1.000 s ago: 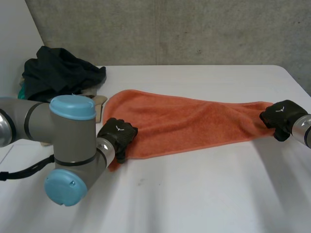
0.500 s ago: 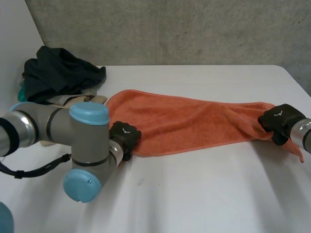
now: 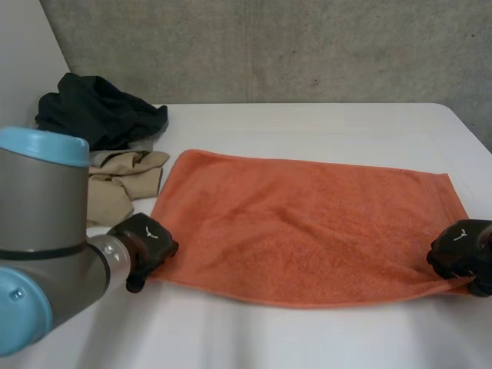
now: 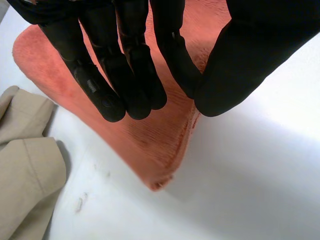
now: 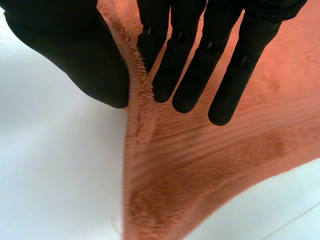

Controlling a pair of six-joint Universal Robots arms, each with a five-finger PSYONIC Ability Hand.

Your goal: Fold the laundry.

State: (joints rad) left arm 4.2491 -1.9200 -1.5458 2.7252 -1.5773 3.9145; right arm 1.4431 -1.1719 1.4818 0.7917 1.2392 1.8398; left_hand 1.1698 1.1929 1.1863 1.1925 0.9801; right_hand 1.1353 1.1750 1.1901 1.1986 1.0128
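**mo:** ok what actually changed in that last second? start from the near edge pls

**jet:** both hands came back toward the robot and dragged the near hem along with them. The left hand [image 3: 146, 243] is now at the near-left corner of the orange towel [image 3: 307, 219]. In its wrist view the straight fingers [image 4: 135, 75] press the hem against the thumb, so it's pinching the cloth, not just resting on it. The right hand [image 3: 461, 250] has the near-right corner, same deal: the hem runs up between thumb and fingers and is clamped there.

**mo:** and the towel itself?

**jet:** a second ago it was a narrow bunched strip strung between the hands, further back. Now it lies spread out as a rough rectangle, with its near edge held up off the white surface [image 3: 307, 338]. There's a bit of rippling by the right hand, nothing major.

**mo:** so no fold yet?

**jet:** nope. I'd say the spreading step is about done. With both near corners in grip, carrying them over to the far edge looks like the natural next move, but that's just my guess. Further back on the left, a beige garment [image 3: 115, 184] lies just beside the towel's far-left corner. The dark clothes pile [image 3: 100, 111] sits behind it, and both are unfolded.
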